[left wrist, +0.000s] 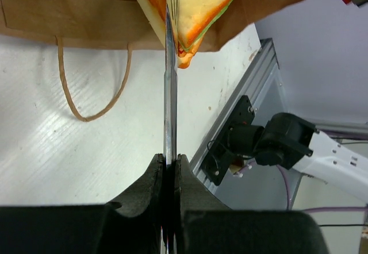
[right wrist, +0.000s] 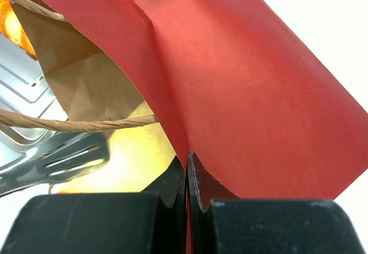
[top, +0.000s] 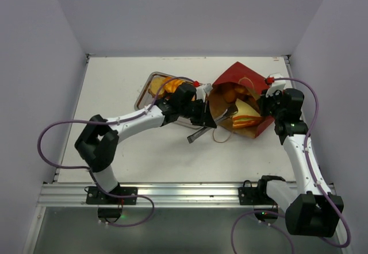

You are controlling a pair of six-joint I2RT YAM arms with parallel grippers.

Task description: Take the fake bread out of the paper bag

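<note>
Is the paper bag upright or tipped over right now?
Tipped over: the paper bag lies on its side on the table, open mouth toward the tray, fake bread visible inside.

The white table (top: 115, 87) bears a metal tray (top: 140, 99) and the paper bag (top: 238, 73).

No lettering, label or number is legible on the paper bag (right wrist: 259, 93) or elsewhere.
</note>
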